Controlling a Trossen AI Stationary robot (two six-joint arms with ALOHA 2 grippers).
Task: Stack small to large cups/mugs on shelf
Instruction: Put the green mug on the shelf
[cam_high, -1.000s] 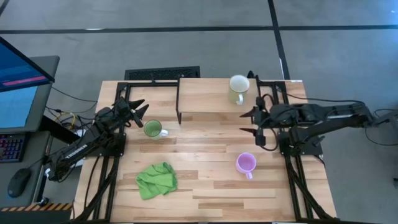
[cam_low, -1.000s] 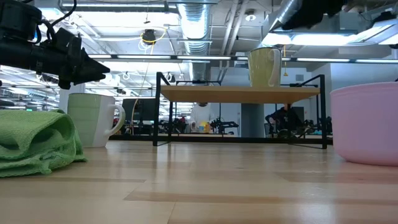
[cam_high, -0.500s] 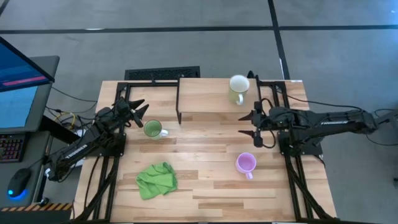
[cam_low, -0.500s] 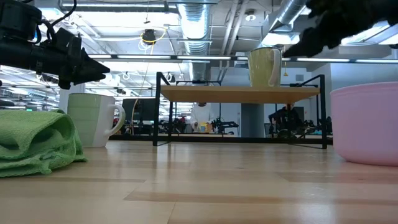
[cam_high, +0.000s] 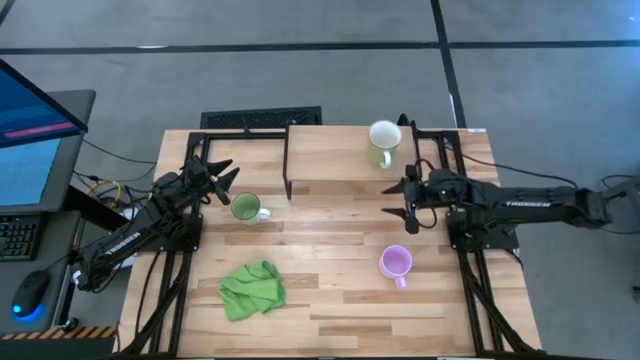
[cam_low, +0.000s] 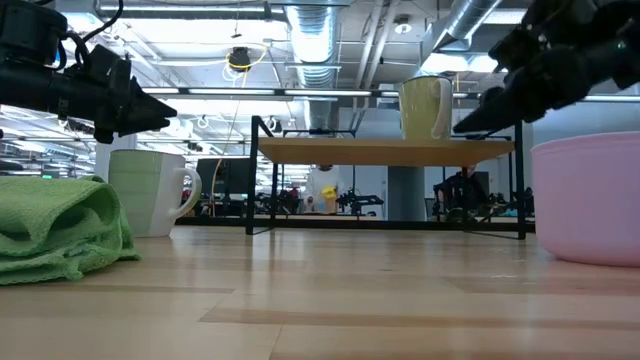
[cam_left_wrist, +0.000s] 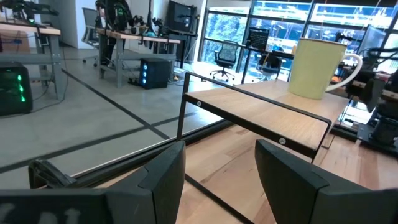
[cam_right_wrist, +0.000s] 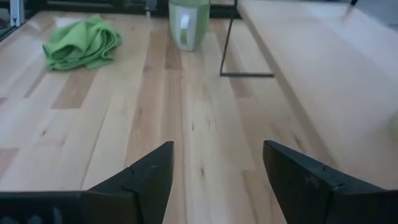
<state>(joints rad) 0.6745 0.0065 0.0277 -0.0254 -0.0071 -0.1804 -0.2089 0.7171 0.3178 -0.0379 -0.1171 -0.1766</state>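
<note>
On shelf: pale cream mug (cam_high: 382, 141) stands on the low light-wood shelf (cam_high: 340, 155).
Right hand (cam_high: 396, 199): spread, empty, above counter.
Left hand (cam_high: 224, 178): spread, waiting.
Next: probably grasp lilac mug (cam_high: 395, 264).

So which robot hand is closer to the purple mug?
Right. The right hand hovers just behind the purple mug; the left hand is far across the table, by the green mug.
</note>
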